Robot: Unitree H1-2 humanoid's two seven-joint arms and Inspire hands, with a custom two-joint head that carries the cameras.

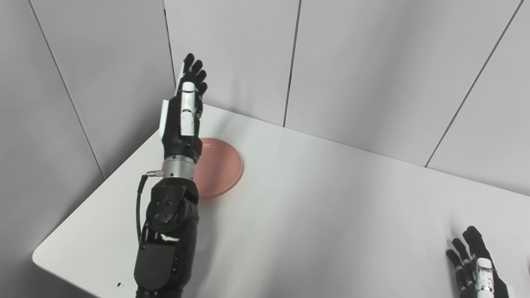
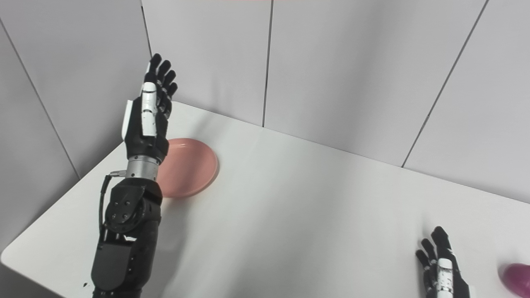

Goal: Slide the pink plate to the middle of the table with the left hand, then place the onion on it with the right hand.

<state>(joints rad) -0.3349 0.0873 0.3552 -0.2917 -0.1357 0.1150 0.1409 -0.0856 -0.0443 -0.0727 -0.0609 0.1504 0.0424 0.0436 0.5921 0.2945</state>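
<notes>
Pink plate (image 1: 219, 167) lay near the tabletop's (image 1: 323, 215) far left corner, partly hidden behind my raised left hand (image 1: 186, 111), whose fingers (image 1: 195, 72) were straight, holding nothing. To slide it well I needed to lower onto its left rim and push flat toward the middle. My right hand (image 2: 441, 269) waited spread and empty beside the purple onion (image 2: 516, 278).

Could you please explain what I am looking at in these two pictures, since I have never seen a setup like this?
This is a humanoid robot at a white table. Both pictures come from two cameras side by side on its head, so they show one scene from slightly different spots. The black arms rising from the bottom edge are its own. The left hand is raised above a pink plate near the table's far left corner, fingers spread, holding nothing. The right hand waits low at the near right, also empty. The purple thing at the right eye view's edge is probably the onion, lying on the table.
</notes>
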